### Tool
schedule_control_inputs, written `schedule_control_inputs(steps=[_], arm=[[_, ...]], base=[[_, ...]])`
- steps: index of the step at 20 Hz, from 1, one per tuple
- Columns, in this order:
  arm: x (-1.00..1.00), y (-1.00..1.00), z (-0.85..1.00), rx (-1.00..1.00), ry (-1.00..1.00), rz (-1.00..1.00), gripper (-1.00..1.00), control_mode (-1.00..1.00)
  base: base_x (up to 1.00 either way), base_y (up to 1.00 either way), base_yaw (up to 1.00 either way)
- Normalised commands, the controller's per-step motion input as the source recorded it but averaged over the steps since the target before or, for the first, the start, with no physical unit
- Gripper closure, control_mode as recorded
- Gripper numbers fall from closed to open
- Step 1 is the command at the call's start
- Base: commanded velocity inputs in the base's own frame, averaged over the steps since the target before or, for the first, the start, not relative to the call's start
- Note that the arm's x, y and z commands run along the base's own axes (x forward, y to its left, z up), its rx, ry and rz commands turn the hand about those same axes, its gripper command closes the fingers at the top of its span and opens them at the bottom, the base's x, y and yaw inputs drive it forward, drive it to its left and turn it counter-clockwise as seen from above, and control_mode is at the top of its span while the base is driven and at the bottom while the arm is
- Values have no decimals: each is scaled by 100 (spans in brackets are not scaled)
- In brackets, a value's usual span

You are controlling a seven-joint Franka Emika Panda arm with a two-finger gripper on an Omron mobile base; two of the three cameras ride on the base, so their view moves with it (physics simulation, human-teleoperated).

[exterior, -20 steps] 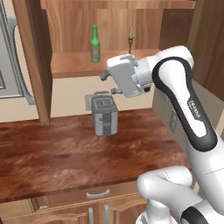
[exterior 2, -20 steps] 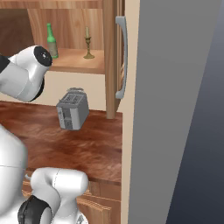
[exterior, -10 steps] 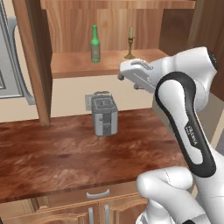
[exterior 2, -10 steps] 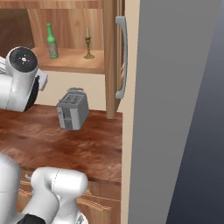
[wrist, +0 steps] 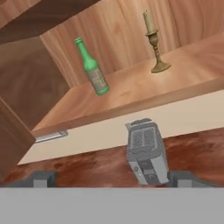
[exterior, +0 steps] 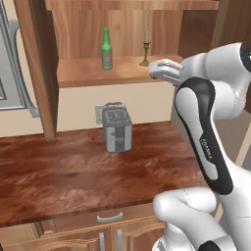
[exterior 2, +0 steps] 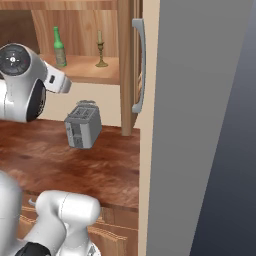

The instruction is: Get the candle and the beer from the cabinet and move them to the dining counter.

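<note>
Your gripper (wrist: pixel 111 179) was spread wide, holding nothing. The beer (exterior: pixel 106 49) and candle (exterior: pixel 145 49) stood apart on the cabinet (exterior: pixel 93 73) shelf, candle nearer its right end.

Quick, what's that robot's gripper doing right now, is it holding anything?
Gripper: open and empty; the candle and the beer stand untouched on the cabinet shelf ahead.
</note>
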Motion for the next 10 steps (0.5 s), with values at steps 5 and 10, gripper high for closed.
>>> schedule_control_inputs(steps=[5,10], arm=[[22,-54,13,-14,-4,-13,-100,-100],[34,-21,-3,-10,-9,-5,-100,-100]], base=[[0,0,0],[0,0,0]])
